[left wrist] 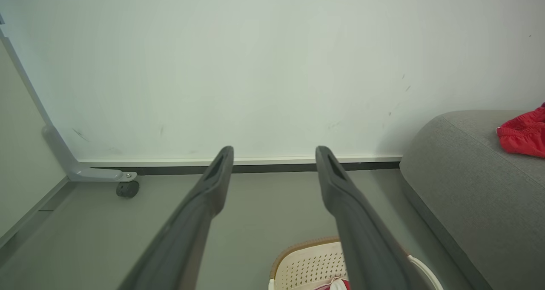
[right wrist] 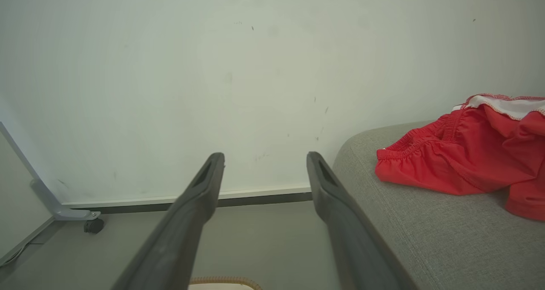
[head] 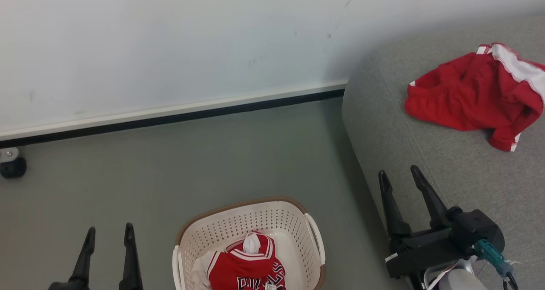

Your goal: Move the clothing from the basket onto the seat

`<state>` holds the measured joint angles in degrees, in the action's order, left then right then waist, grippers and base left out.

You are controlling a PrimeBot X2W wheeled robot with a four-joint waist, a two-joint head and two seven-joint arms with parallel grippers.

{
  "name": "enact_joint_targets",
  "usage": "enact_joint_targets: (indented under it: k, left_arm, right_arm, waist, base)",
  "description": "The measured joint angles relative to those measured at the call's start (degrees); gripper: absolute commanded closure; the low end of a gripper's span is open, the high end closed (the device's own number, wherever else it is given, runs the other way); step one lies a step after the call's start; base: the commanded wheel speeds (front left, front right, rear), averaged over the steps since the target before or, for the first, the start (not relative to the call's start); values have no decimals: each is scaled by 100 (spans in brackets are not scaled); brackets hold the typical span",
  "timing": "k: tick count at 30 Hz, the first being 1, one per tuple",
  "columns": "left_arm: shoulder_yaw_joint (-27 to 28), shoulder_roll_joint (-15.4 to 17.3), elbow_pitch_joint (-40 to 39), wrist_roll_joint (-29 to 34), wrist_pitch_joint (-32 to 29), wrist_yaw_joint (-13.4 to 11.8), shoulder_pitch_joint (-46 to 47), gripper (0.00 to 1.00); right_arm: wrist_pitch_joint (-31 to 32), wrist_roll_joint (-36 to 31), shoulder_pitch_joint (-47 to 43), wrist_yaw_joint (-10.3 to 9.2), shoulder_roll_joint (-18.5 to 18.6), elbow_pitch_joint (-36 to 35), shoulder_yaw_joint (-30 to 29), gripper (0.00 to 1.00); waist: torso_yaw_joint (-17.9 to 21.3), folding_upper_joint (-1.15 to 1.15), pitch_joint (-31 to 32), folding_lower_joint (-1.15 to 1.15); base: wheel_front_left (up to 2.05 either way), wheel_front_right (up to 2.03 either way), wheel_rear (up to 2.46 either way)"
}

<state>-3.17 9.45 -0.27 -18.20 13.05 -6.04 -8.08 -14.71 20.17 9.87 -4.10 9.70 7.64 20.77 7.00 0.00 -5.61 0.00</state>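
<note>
A cream basket (head: 242, 222) with a brown rim stands on the floor at the bottom centre. A red jersey (head: 249, 264) with striped lettering lies in it. A plain red garment (head: 468, 94) with white trim lies crumpled on the grey seat (head: 425, 162) at the right. My left gripper (head: 110, 230) is open and empty, left of the basket. My right gripper (head: 398, 173) is open and empty over the seat's left edge. The left wrist view has the basket (left wrist: 306, 264) by the open gripper (left wrist: 274, 153) and the seat (left wrist: 468, 188). In the right wrist view the gripper (right wrist: 265, 160) stands open beside the red garment (right wrist: 464, 158).
A white wall with a dark baseboard (head: 170, 117) runs along the back. A black caster (head: 12, 166) on a grey frame leg sits at the far left. Grey floor (head: 191, 170) lies between wall, basket and seat.
</note>
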Motion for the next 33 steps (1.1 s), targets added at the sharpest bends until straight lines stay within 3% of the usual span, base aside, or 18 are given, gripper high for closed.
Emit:
enact_joint_targets:
  k: [15, 23, 33]
  left_arm:
    - [-743, 69, 568, 402, -552, 263, 1204, 0]
    - [-1185, -60, 1268, 602, -875, 456, 1930, 0]
    - [-1443, -110, 2156, 891, -1159, 514, 2508, 0]
  right_arm:
    - [-1, -115, 819, -53, -4, -358, -225, 0]
    - [-1, -156, 1292, -103, -27, -522, -417, 0]
    - [-1, -215, 2043, -152, -135, -769, -588, 0]
  waist:
    - [148, 0, -1098, 1]
    - [299, 1, -1765, 1]
    - [528, 1, -2609, 2]
  base:
    - [0, 0, 0]
    - [0, 0, 0]
    - [0, 0, 0]
